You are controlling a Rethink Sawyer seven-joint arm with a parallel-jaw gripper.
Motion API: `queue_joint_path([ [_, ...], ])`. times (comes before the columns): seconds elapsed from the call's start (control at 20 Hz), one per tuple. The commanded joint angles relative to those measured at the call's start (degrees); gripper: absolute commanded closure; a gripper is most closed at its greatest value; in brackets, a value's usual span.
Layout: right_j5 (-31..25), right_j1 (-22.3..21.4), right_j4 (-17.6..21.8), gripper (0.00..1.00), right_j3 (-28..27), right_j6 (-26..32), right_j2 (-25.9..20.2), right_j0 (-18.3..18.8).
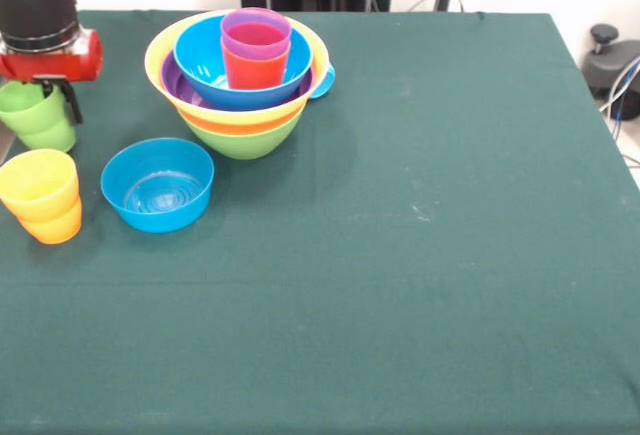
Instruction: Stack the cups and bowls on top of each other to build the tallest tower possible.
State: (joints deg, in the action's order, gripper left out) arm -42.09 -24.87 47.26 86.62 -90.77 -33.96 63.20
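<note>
A multicoloured tower point(240, 80) of nested glossy plastic stood on the dark green table cloth point(420, 255) toward the far left of the front view. Its base was a lime green bowl point(243, 137); above that showed an orange band, a purple rim, and the wide yellow bowl point(168, 43) whose lip ringed the rest. Inside sat a big blue bowl point(205, 70), and in that an orange-red tapered cup point(256, 69) with a purple cup point(256, 33) nested into its top. A light blue edge poked out at the pile's right side. In front of the tower, apart from it, lay a smaller flat-bottomed blue bowl point(158, 185), upright and empty. At the left edge stood a yellow cup point(38, 183), and behind it a green cup point(38, 115). The red and black gripper point(55, 90) hung right over the green cup; whether its fingers were spread or gripping could not be told.
</note>
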Motion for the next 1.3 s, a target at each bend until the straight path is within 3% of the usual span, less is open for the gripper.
queue_joint_path([
  [0.05,-0.1,1.6,2.4,1.0,1.7,18.3,-2.9,0.7],
  [0.4,-0.2,1.7,2.8,1.0,2.0,18.1,-3.5,1.4],
  [0.45,-0.2,1.7,2.9,0.0,2.0,18.0,-3.5,1.5],
  [1.3,0.5,0.4,3.7,0.0,3.3,16.7,-4.5,1.7],
])
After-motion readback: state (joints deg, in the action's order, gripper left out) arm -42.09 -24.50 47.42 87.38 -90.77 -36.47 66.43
